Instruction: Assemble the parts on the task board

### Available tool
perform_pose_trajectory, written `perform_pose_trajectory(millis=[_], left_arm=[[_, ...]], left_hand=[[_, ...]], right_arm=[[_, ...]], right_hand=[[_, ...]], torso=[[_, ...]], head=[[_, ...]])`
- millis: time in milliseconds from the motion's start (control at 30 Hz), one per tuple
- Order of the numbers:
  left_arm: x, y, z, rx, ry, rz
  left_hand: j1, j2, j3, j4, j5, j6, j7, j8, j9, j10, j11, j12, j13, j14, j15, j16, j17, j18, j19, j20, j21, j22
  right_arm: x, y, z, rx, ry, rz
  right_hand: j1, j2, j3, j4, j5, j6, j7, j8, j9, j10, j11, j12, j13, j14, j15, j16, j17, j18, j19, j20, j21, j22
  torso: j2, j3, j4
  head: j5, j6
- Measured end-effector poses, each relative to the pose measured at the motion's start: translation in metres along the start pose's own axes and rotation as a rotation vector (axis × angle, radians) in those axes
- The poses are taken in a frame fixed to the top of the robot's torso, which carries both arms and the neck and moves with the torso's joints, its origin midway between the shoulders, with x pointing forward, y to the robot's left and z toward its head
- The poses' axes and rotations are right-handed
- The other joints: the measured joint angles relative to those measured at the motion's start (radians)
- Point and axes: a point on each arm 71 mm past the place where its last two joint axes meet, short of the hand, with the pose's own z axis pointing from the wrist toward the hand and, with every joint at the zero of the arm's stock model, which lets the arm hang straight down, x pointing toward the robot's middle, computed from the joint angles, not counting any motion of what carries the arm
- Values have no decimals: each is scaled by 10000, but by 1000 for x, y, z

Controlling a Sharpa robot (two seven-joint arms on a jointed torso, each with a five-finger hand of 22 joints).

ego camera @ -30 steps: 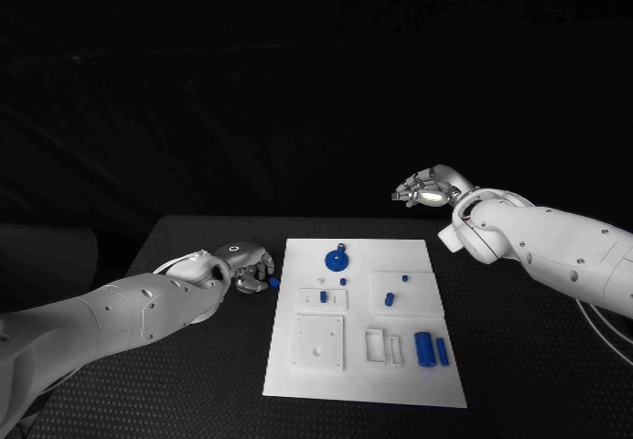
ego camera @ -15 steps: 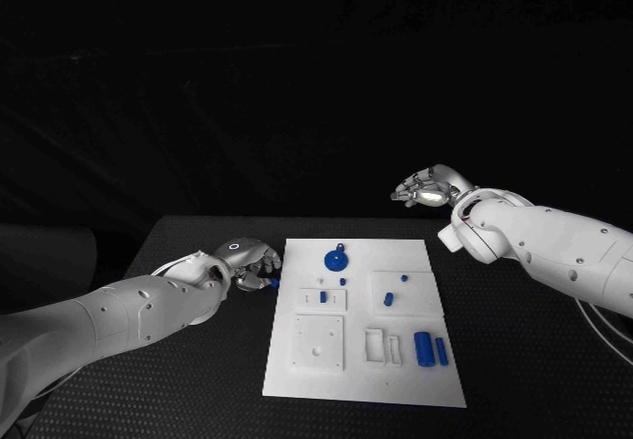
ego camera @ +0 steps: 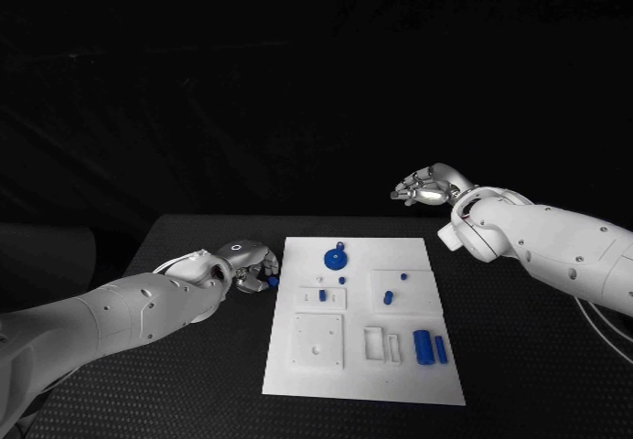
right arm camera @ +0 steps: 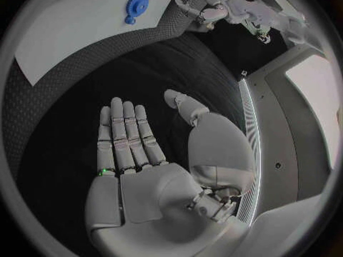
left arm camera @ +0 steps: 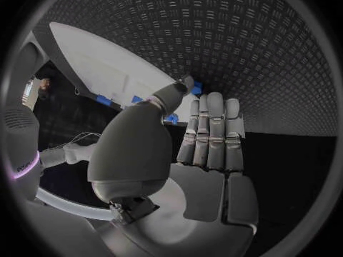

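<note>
Table (ego camera: 528,366): black and bumpy, with the task board in its middle.
Task board (ego camera: 316,375): a long white plate lying flat between the 2 arms. It has square and slot shapes in it.
Right hand (ego camera: 424,188): up in the air past the far right corner of the board, well apart from it. In the right wrist view (right arm camera: 132,154) its fingers are straight and side by side, its thumb is apart, and it holds nothing.
Left hand (ego camera: 251,267): low by the left edge of the board. It is at a small blue part (left arm camera: 194,87), not yet holding it, its thumb and fingertips still apart.
Blue gear (ego camera: 337,260): round, with a small knob, on the far end of the board.
Blue pegs (ego camera: 423,347): 2 of them lie side by side near the right edge.
Small blue pieces (ego camera: 390,297): a few sit in the middle of the board.
</note>
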Motion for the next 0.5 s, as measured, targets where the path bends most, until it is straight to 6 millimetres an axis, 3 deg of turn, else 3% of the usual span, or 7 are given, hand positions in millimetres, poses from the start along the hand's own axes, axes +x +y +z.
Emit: perform_pose_trajectory(millis=[367,500], left_arm=[[3,-2,1,27,379,34],[3,-1,2,-13,446,53]], left_hand=[[-111,111,0,0,0,0,0,45,-27,-109,-31,41,69,-126,25,118,82,0,-92,22,46,-2],[-252,251,-47,48,0,0,0,45,-43,-110,-31,97,116,-202,17,187,107,0,-92,22,117,-2]], right_arm=[[0,0,0,-6,12,4],[0,0,0,-7,16,4]], right_hand=[[0,0,0,0,0,0,0,0,1,14,-14,0,0,0,0,0,0,-1,0,0,0,-1],[0,0,0,0,0,0,0,0,1,13,-14,0,0,0,0,0,0,-1,0,0,0,-2]], torso=[[0,-6,8],[4,-6,8]], head=[[-9,-20],[-9,-23]])
